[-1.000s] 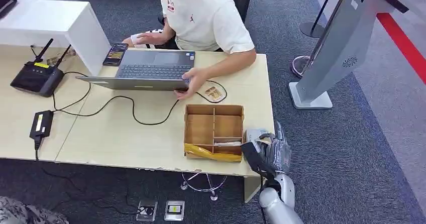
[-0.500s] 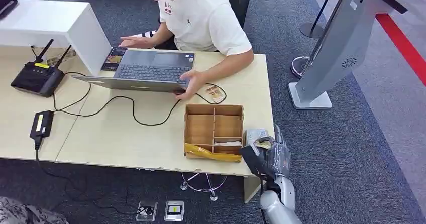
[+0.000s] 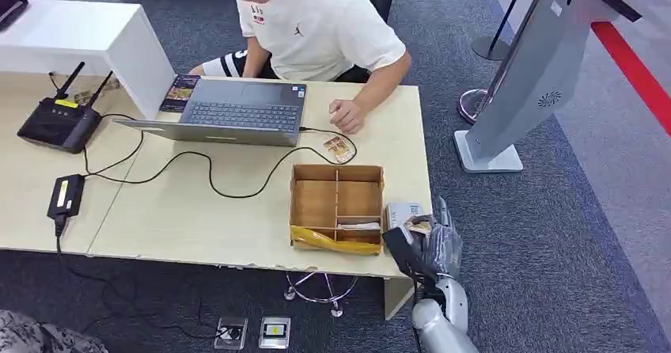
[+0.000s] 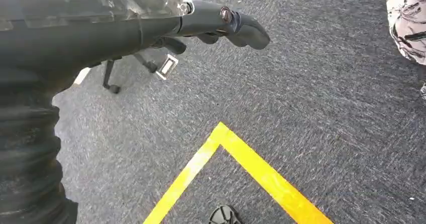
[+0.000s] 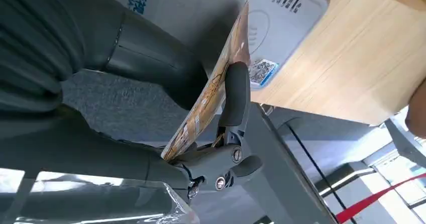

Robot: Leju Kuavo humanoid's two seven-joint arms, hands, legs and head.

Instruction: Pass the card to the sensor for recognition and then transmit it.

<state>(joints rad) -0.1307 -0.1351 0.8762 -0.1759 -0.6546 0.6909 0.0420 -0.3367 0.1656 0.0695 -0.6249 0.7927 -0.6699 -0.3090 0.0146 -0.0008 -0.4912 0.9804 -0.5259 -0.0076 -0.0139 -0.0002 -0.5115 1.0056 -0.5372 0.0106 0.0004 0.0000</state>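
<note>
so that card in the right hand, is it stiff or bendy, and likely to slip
Probably a bit bendy: the card shows a slight curve along its length in the right hand. It looks thin, so likely light. It is held by a narrow pinch between the thumb and fingers, above the card reader, so a glossy face might let it slide or twist.

The right hand (image 3: 431, 241) and card (image 5: 213, 86) hide part of the sensor (image 5: 281, 13).

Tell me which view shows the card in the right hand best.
The right wrist view: the card shows mid-frame, nearly edge-on, pinched by the right hand just off the white sensor. The head view shows the card as a small brown patch. The left wrist view looks at carpet.
</note>
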